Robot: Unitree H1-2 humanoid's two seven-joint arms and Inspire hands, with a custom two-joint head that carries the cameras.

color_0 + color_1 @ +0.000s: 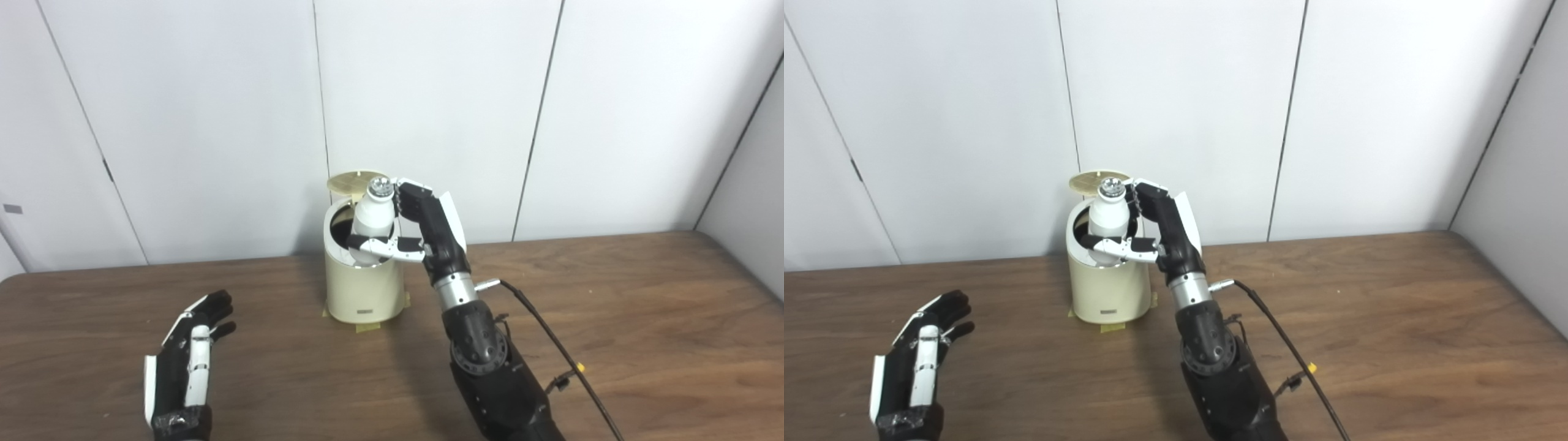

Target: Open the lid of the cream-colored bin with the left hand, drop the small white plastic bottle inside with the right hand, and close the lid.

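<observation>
The small white bottle stood upright, long axis vertical, silver cap uppermost, directly above the open mouth of the cream-coloured bin. Its lower end appeared to sit at or just inside the rim; whether it touched the rim could not be determined. The right hand was closed around the bottle, with the fingers on the right side of the body and the thumb crossing the near side low down. The bottle lay just left of the palm, so the drop turned on one relation: the bottle's axis was lined up with the opening beneath it, and release looked likely to send it straight down.

The lid stood raised at the far edge of the bin, tilted back towards the wall, with its ribbed underside facing up. Nothing was holding it.

The left hand hovered low over the bench, near and well to the left of the bin, fingers half curled and close together, holding nothing. The right hand was by far the nearer to the bin.

A small rectangular label was fixed low on the near face of the bin; its writing was too small to read. No marking could be made out on the bottle. Strips of tape showed at the bin's base.
</observation>
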